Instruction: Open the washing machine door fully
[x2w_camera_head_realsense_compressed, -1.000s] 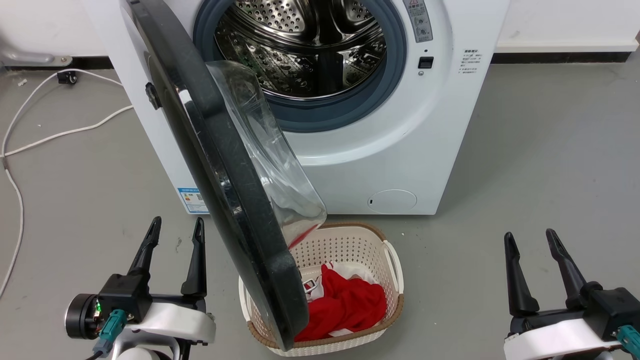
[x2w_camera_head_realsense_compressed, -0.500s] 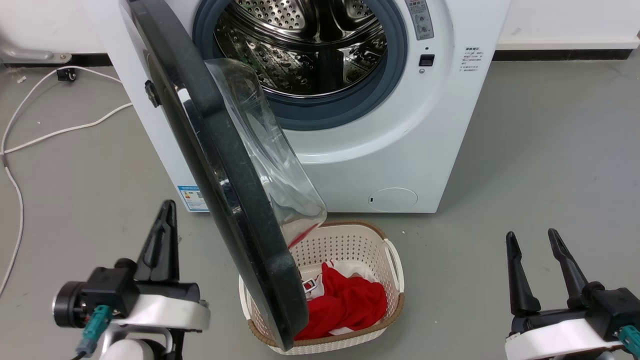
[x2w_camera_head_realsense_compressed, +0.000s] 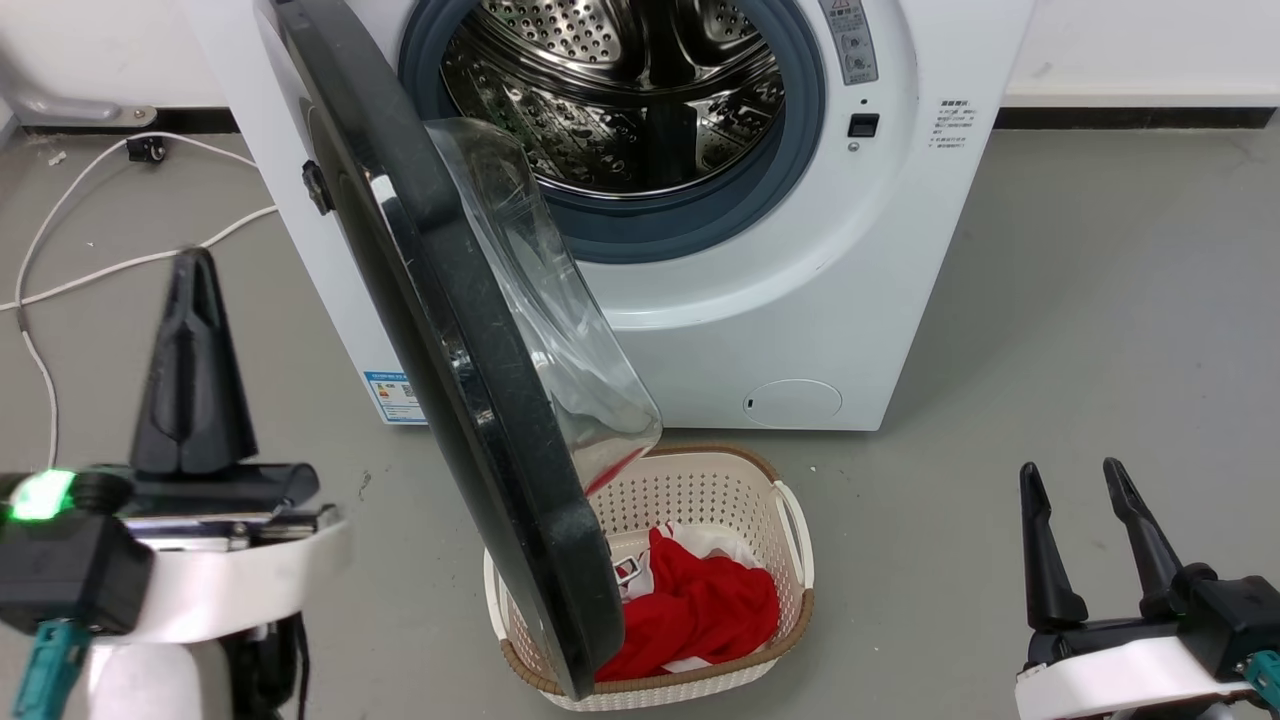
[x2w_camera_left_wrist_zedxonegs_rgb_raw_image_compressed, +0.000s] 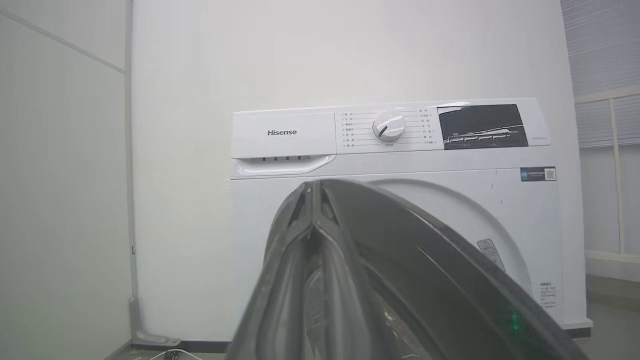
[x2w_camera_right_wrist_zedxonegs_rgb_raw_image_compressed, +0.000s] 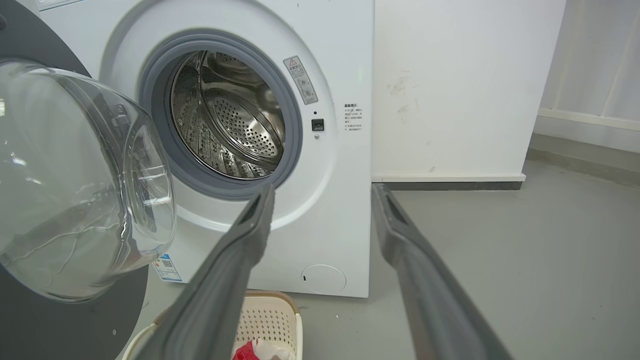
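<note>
Door first: the large round glossy black washing machine door (x2w_camera_head_realsense_compressed: 470, 400), with its bulging clear glass bowl, stands roughly half open. It is hinged at the left of the white front-loading machine (x2w_camera_head_realsense_compressed: 800, 300) and turned nearly edge-on to your head camera. The bowl faces your right, the black outer face your left. Behind the door the perforated steel drum (x2w_camera_head_realsense_compressed: 620, 90) and its grey rubber ring (x2w_camera_head_realsense_compressed: 700, 225) are exposed, so the latch is free. What is left, I judge, is the rest of the swing back toward the machine's left side.

Right under the door's lower free edge sits a white perforated plastic laundry basket (x2w_camera_head_realsense_compressed: 690, 490) with a brown rim, holding a crumpled red cloth (x2w_camera_head_realsense_compressed: 710, 610). Whether the door clears the basket or brushes it, the head view cannot settle.

Your left hand (x2w_camera_head_realsense_compressed: 192, 265) is raised on the door's outer-face side, near it but apart, with its two long dark fingers pressed together into one wedge. In the left wrist view the hand (x2w_camera_left_wrist_zedxonegs_rgb_raw_image_compressed: 312, 187) points at the machine with the door (x2w_camera_left_wrist_zedxonegs_rgb_raw_image_compressed: 425, 260) just to its right. Closed like that it probably serves as a stiff prod or hook rather than a pincer. From this side, though, it stands in the path of the swing, so you would likely need to reach round the rim.

Your right hand (x2w_camera_head_realsense_compressed: 1070, 468) sits low, well off on the door's bowl side, with its fingers spread and holding nothing, probably to stay out of the way.
</note>
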